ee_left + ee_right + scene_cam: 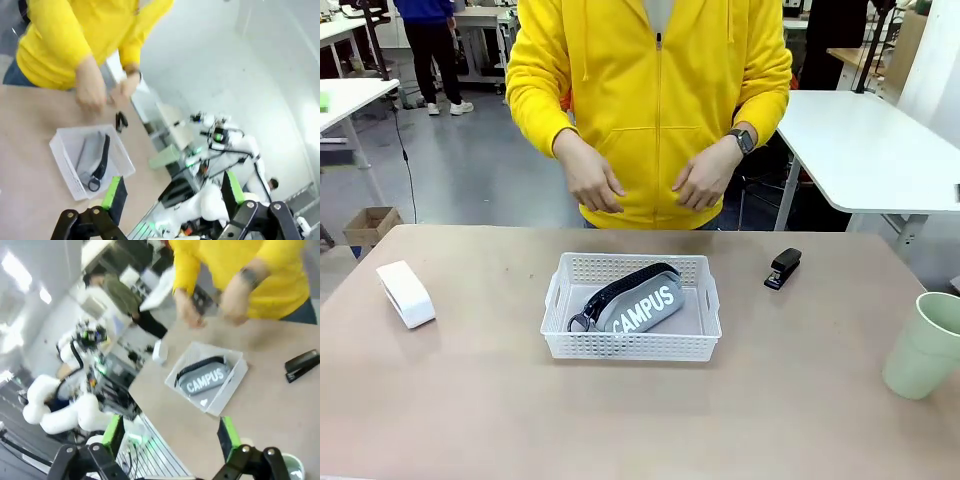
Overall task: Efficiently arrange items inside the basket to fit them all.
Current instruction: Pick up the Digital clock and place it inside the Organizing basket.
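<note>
A tan table (470, 400) is seen from the robot's side. A person in a yellow hooded top stands at the far edge, hands (592, 180) held in front of the waist, above the table and touching nothing.

The front view lays out all the items at once, and the wrist views add the claws. In the left wrist view the left gripper (172, 189) hangs high over the table, green-padded fingers spread wide with nothing between them. The right wrist view shows the right gripper (171, 436) the same — wide apart and empty.

The white basket (630, 347) sits mid-table, its sides pierced with small holes. Inside it the grey pouch (645, 305) lies slantwise, with white "CAMPUS" lettering facing up and a metal ring at its left end. The lettering reads clearly from the front and the right wrist — the left wrist view instead shows the black strap and ring.

The pale green cup (925, 345) stands upright at the table's right edge, well apart from the basket. The flat white box (406, 293) lies far left. The small black stapler (783, 269) rests outside the basket, near its far right corner.
</note>
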`<state>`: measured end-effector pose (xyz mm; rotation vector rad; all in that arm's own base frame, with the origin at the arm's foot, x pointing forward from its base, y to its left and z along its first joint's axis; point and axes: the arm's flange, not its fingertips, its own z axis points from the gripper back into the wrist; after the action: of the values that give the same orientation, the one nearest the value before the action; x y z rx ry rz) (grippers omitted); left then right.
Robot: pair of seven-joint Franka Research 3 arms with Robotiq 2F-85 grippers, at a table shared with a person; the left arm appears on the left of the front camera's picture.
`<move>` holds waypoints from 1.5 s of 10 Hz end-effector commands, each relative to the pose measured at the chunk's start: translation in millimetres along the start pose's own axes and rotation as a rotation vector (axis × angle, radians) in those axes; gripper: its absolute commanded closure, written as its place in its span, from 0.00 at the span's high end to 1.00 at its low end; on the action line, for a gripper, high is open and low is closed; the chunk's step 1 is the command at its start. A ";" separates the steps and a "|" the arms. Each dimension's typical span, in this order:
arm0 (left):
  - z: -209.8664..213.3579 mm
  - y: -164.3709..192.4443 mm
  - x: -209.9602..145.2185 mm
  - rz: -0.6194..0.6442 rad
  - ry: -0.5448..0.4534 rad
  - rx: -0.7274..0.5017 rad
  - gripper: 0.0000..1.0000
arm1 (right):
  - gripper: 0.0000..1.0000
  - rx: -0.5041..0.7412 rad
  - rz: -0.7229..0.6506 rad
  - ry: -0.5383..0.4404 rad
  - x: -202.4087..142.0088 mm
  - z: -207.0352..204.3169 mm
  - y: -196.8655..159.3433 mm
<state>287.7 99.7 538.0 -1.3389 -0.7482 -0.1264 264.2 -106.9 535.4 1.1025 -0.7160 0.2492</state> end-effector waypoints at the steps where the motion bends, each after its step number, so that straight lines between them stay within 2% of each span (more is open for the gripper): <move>1: 17.9 32.0 -112.1 0.008 -0.118 -0.033 1.00 | 1.00 0.040 -0.049 -0.133 -91.0 2.0 -30.9; 3: 27.0 50.0 -119.2 0.067 -0.210 -0.046 1.00 | 1.00 0.020 -0.140 -0.178 -94.6 9.7 -52.6; 4: 22.0 51.5 -115.2 0.072 -0.206 -0.037 1.00 | 1.00 -0.016 -0.160 -0.192 -89.5 6.7 -54.9; 5: 12.5 50.2 -108.7 0.121 -0.239 0.073 1.00 | 1.00 -0.139 -0.175 -0.220 -81.4 0.0 -51.1; 6: 89.8 56.7 -24.0 0.082 -0.204 -0.031 1.00 | 1.00 -0.004 -0.168 -0.178 -41.3 68.2 -68.3; 15: 89.8 56.7 -24.0 0.082 -0.204 -0.031 1.00 | 1.00 -0.004 -0.168 -0.178 -41.3 68.2 -68.3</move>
<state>259.0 188.9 478.3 -1.4118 -0.8352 0.0789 238.7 -189.4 474.9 1.1761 -0.7413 -0.0156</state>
